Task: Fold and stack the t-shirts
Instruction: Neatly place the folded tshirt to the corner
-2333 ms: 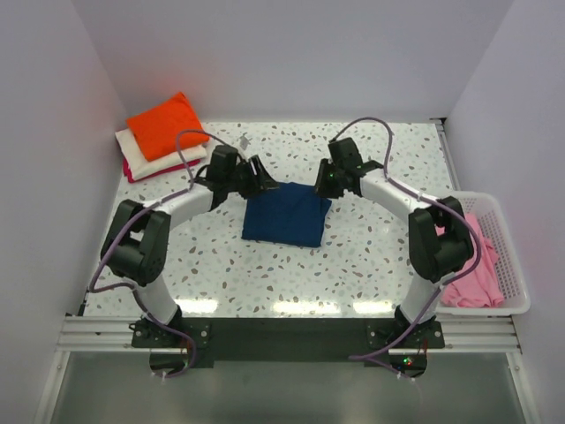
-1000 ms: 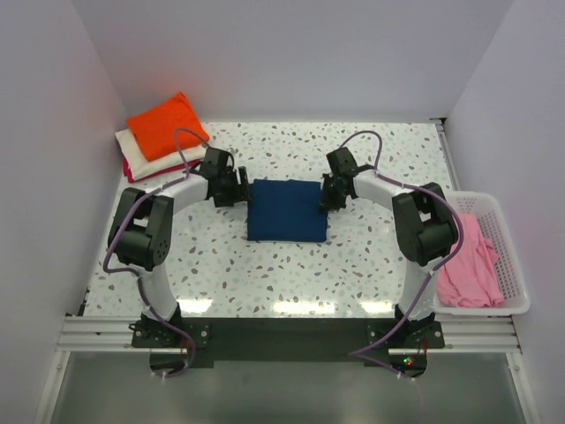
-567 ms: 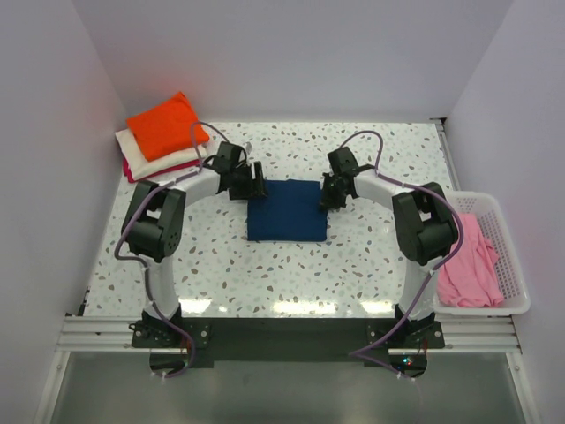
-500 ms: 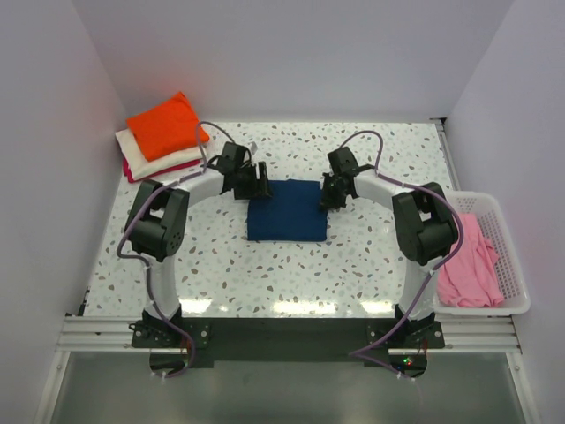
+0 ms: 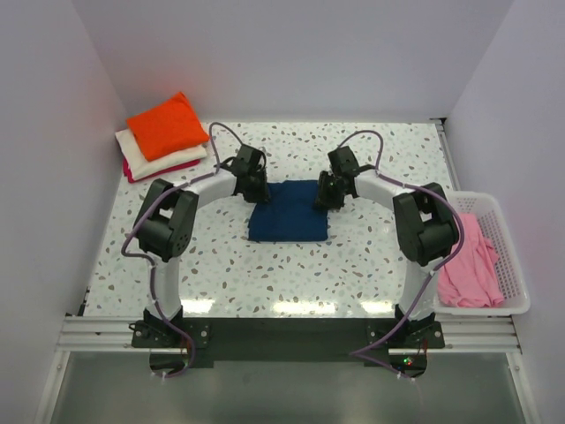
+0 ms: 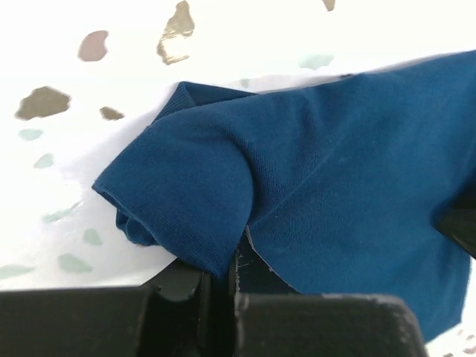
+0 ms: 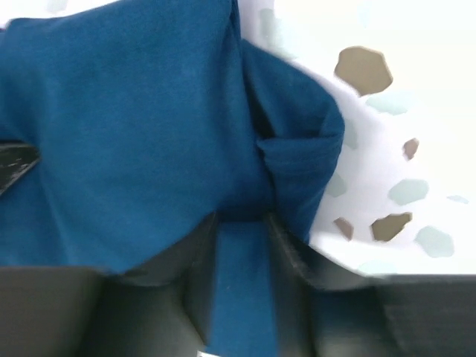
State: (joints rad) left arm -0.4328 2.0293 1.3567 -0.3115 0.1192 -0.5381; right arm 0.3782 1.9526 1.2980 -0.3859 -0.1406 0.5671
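A folded navy t-shirt lies mid-table. My left gripper sits at its back left corner, and in the left wrist view the gripper is shut on a raised fold of the navy t-shirt. My right gripper is at the back right corner. In the right wrist view its fingers stand apart, with a strip of the navy t-shirt lying between them. At the back left is a stack with an orange t-shirt on a cream one and a magenta one.
A white slotted basket stands at the right table edge with a crumpled pink t-shirt in it. Grey walls close in the left, back and right. The arm bases sit at the near edge.
My left gripper came down onto the navy shirt's back left corner and shut on a fold. My right gripper's jaws came apart at the back right corner.
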